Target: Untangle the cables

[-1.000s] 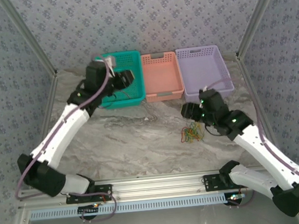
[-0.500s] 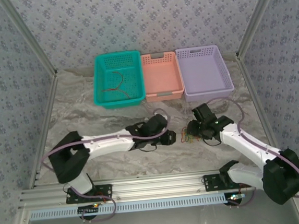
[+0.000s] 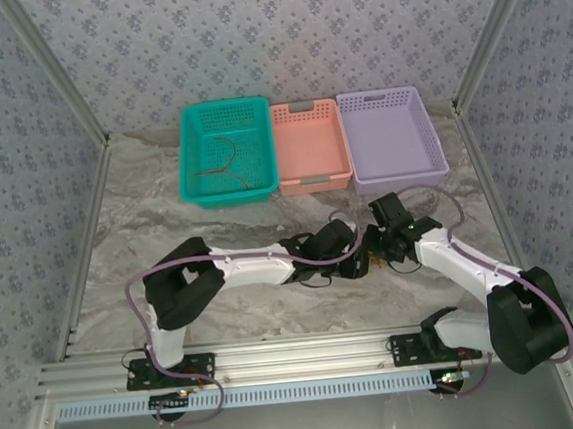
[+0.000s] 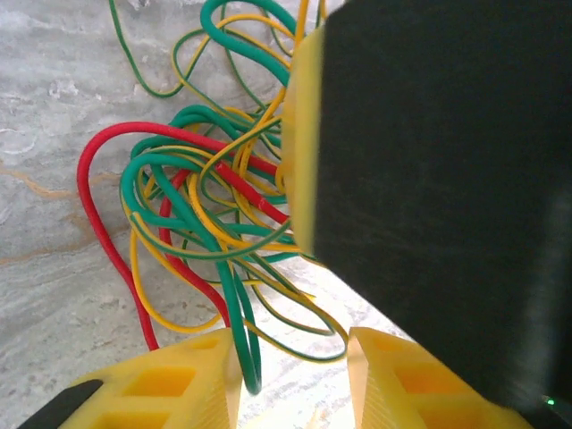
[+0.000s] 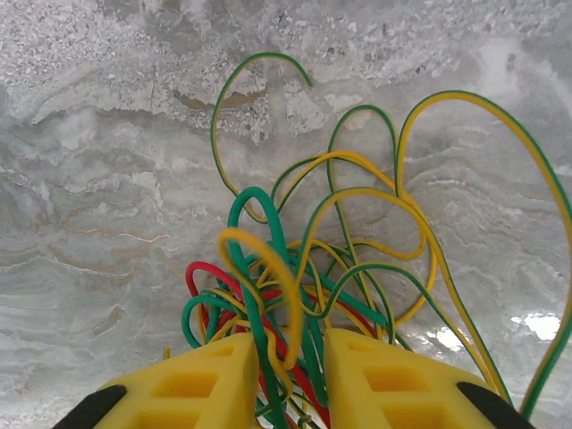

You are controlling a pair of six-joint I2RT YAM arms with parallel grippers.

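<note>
The cables (image 3: 371, 260) lie as one tangle of green, yellow, red and yellow-green wires on the marble table, right of centre. Both grippers meet over it. My left gripper (image 3: 357, 259) comes in from the left. In its wrist view the left gripper (image 4: 295, 362) is open, with a green loop and a yellow-green loop of the cables (image 4: 192, 201) between its fingers. The right gripper's black and yellow body (image 4: 447, 179) looms close on the right. My right gripper (image 5: 290, 362) is closing on several strands of the cables (image 5: 344, 241). One brown cable (image 3: 224, 162) lies in the teal basket (image 3: 189, 155).
Three baskets stand in a row at the back: the teal one, a pink basket (image 3: 314, 183) and a purple basket (image 3: 400, 177). The two arms nearly touch over the tangle. Metal frame posts rise at both sides.
My left arm swung from the teal basket down to the tangle, leaving the brown cable inside. My right gripper dropped onto the tangle, and its jaws narrowed onto the strands.
</note>
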